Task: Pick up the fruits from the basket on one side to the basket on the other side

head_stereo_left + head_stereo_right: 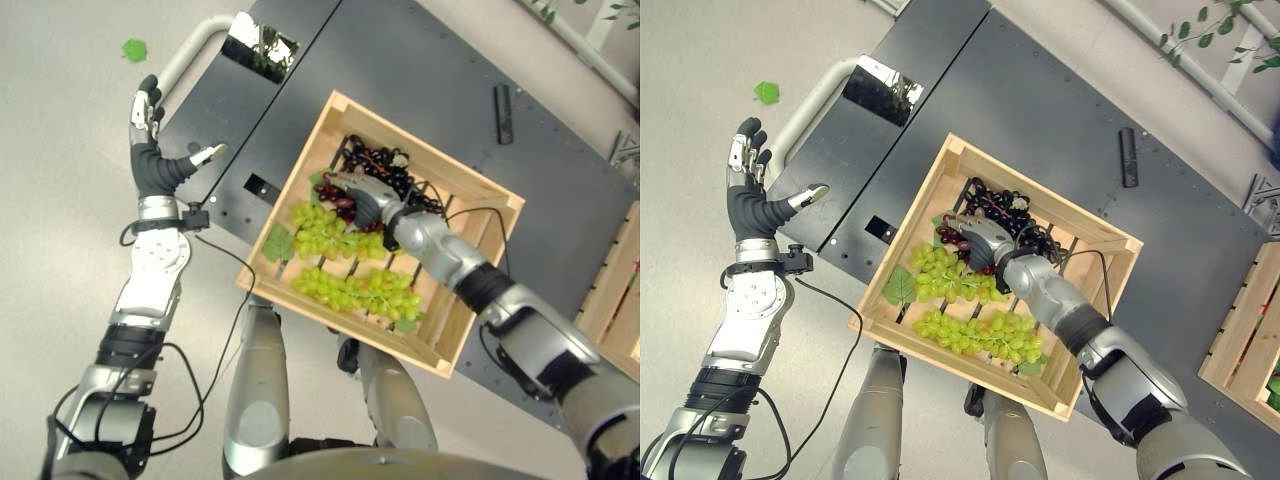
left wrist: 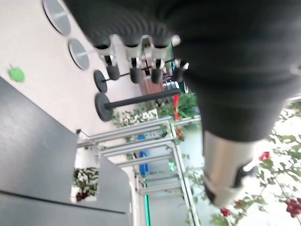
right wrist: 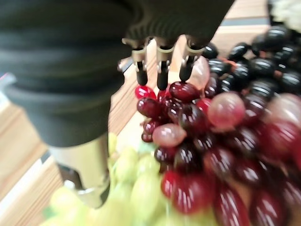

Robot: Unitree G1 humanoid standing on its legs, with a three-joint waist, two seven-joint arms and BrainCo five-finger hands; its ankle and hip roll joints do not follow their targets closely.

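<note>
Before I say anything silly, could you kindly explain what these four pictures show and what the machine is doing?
It is a humanoid robot with two arms. Two pictures look down from cameras in its head; the other two come from cameras on its wrists. Before it a wooden crate rests on a dark platform, holding green grapes, red grapes and black grapes. The right hand is on the red bunch with fingertips touching it, nothing lifted yet. The left hand hangs open over the floor. A second crate stands at the right.
</note>
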